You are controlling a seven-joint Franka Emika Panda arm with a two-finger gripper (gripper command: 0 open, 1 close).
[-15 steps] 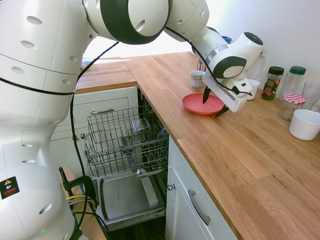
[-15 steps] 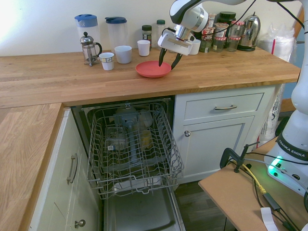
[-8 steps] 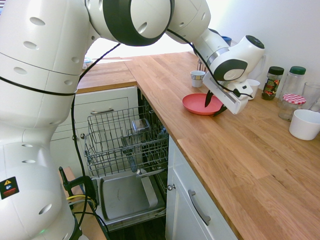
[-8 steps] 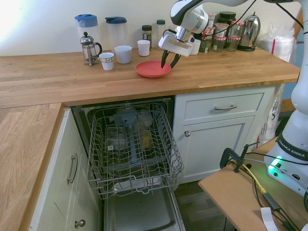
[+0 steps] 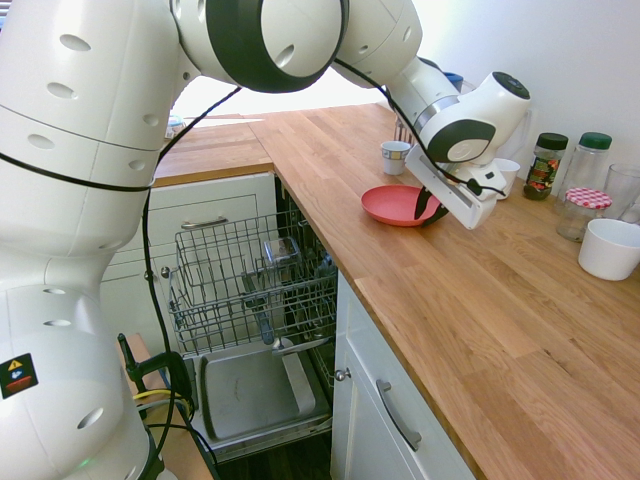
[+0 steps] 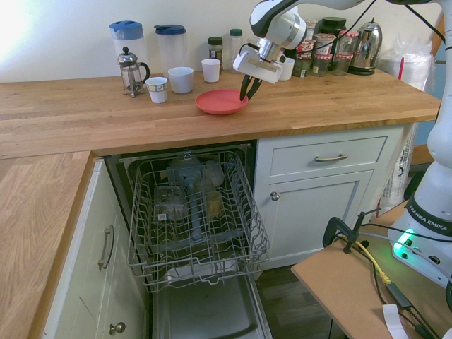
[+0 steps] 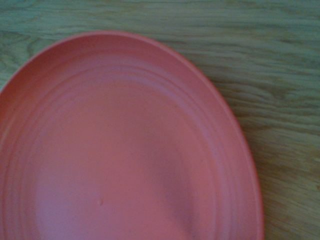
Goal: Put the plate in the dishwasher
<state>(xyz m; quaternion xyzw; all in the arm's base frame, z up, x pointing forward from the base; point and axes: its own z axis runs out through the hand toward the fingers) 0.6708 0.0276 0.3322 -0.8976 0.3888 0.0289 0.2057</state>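
The coral-red plate (image 5: 392, 204) (image 6: 219, 102) rests on the wooden counter, above the open dishwasher. My gripper (image 5: 424, 211) (image 6: 245, 94) comes down at the plate's edge nearest the jars, its dark fingers shut on the rim. That side of the plate looks slightly raised. The wrist view is almost filled by the plate (image 7: 125, 150), with counter wood beyond it. The dishwasher's grey wire rack (image 5: 255, 280) (image 6: 194, 212) is pulled out over the dropped door (image 5: 250, 390) (image 6: 208, 318) and holds several items.
Behind the plate stand white mugs (image 6: 181, 79), a French press (image 6: 130, 70), two blue-lidded jugs (image 6: 171, 46), jars (image 6: 325, 49) and a kettle (image 6: 364, 46). A white bowl (image 5: 609, 248) and jars (image 5: 583, 205) sit near the wall. White cabinet drawers (image 6: 328, 157) flank the dishwasher.
The fingers have come together on the plate's rim. The plate has shifted a little toward the mugs, with its gripped side rising slightly.
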